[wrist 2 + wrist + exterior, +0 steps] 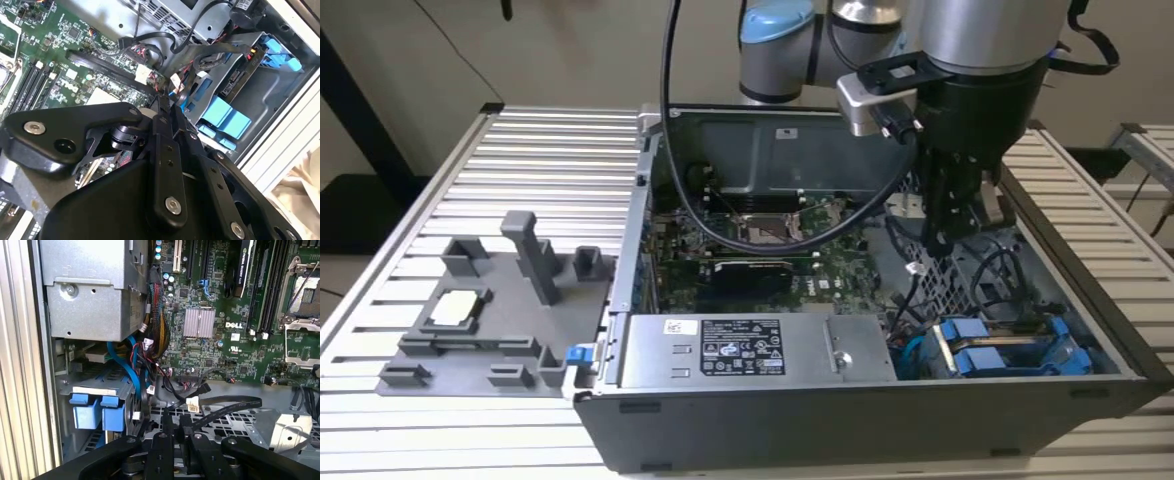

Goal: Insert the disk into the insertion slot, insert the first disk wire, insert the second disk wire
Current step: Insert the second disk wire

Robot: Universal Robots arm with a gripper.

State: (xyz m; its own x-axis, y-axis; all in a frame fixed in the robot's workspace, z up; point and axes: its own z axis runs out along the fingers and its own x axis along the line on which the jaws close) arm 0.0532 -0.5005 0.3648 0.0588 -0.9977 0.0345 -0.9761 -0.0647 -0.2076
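The gripper point(958, 235) stood inside the case point(854, 425) beside the slot point(937, 285). In the first wrist view its fingers point(164, 452) were clenched on a black wire point(235, 405). The disk point(1001, 355) sat in the slot, blue tabs showing, just beside the silver box point(747, 350), toward the exterior view's right.
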